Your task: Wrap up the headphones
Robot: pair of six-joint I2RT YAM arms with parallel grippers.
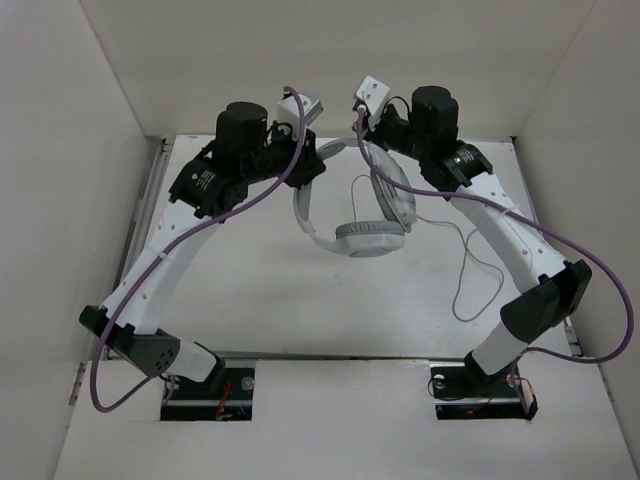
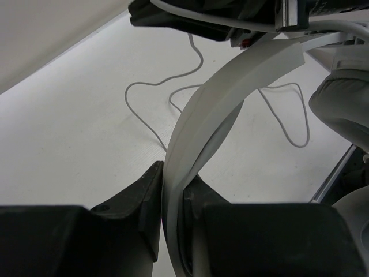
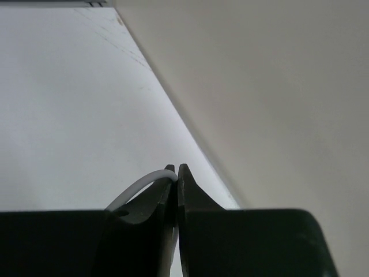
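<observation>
Hidden in top view: the fingertips of both grippers are covered by the wrist housings and cameras, so neither grip can be read from above.
Cut off in left wrist view: the headband point(image 2: 230, 86) runs out of the picture at the bottom between the fingers, and 1 grey earcup point(image 2: 340, 109) is clipped at the right edge.
Right wrist view: shows only bare table, a wall and a short arc of cable point(image 3: 138, 187); where that arc leads is out of the picture.
Lower earcup: hangs well clear of the table point(image 1: 300, 310).
Headphones point(image 1: 370, 238): white and light grey, over-ear, above the middle of the far half of the table between the 2 wrists. 1 padded oval earcup shows its broad face to the top camera; the other stands edge-on just in front of it. The headband curves away to the left.
Cable on table: thin and grey, it trails in loose loops to the right, beside the right arm.
Left gripper point(image 2: 173, 184): fingers clenched on the flat white headband.
Right gripper point(image 3: 176, 173): fingertips pinched together on the thin cable.
Purple arm cables point(image 1: 590, 260): thick, looping along each arm.
Writing: small white print on the left arm's black housing point(image 1: 205, 178), too small to read.
</observation>
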